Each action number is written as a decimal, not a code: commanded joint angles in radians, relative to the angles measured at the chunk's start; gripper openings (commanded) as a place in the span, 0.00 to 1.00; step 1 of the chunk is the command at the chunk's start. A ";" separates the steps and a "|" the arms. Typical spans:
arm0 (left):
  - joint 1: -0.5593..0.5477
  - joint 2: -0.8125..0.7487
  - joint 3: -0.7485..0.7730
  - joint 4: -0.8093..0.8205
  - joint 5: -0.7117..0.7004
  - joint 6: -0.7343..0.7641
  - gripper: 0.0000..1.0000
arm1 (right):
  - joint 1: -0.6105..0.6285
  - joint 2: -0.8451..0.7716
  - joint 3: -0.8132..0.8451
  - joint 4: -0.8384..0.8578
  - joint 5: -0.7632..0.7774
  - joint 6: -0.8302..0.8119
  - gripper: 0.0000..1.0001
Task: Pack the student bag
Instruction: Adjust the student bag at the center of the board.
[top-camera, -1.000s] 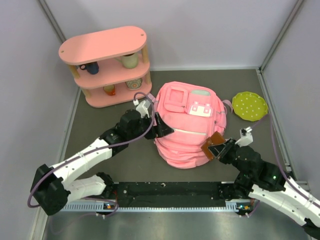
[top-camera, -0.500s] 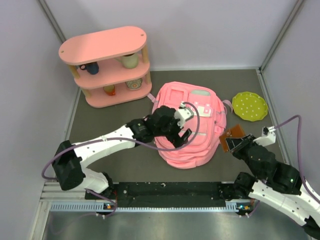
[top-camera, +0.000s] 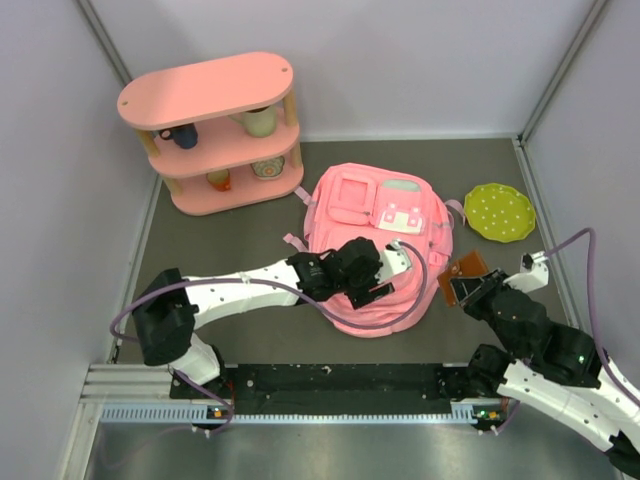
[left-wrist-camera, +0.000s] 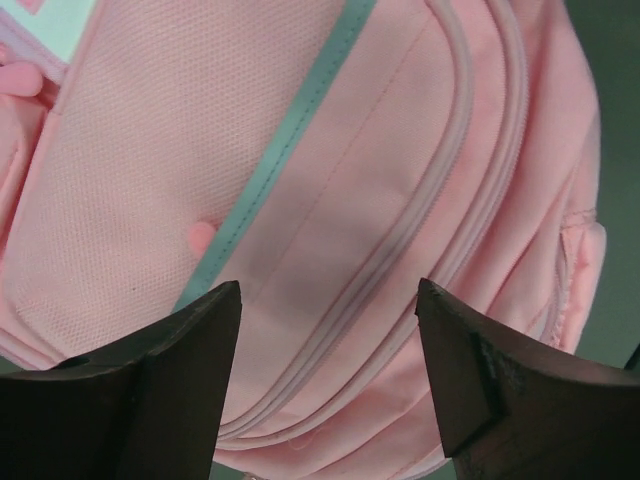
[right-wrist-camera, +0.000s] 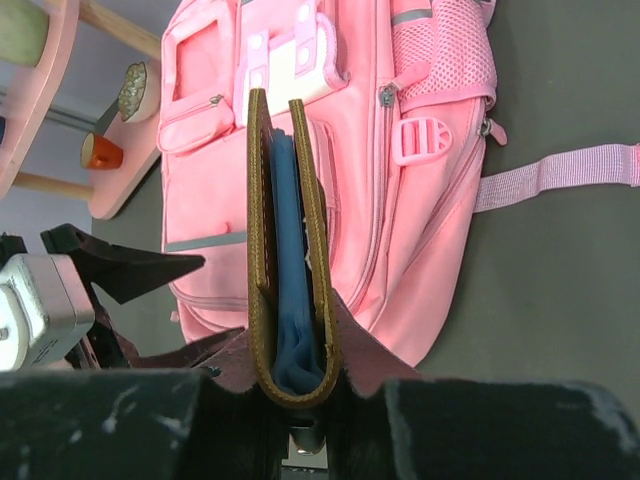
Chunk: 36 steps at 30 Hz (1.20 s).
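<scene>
Two arms work at a dark table walled in pale panels. At the far left corner stands a pink oval three-tier shelf; its middle tier carries a dark blue cup and a cream cup, its lower tier an orange cup and a patterned bowl. The left arm stretches rightward from its base across the table, and the left gripper hangs over the near part of the student bag. The left wrist view shows its jaws spread wide with nothing between them, the dark fingers framing pink fabric, a grey-green trim strip and curved zip seams; whether the fingertips touch the fabric cannot be told. The student bag lies flat at mid-table, front upward, with its pockets and white-and-pink patch showing and one strap trailing onto the table. Just beside the bag's right edge, the right gripper pinches the lower end of a brown case, held on edge; the right wrist view shows a blue lining between the case's two brown covers. Farther right and toward the back lies a green dotted plate, apart from the bag.
</scene>
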 joint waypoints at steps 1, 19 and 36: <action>0.004 0.035 0.046 0.057 -0.099 0.070 0.68 | -0.008 0.010 0.036 0.025 -0.008 -0.001 0.00; 0.001 0.048 0.046 0.054 -0.044 0.076 0.54 | -0.006 -0.001 0.006 0.037 -0.019 0.018 0.00; -0.020 0.029 0.045 0.062 -0.088 0.061 0.00 | -0.006 -0.002 -0.009 0.048 -0.020 0.025 0.01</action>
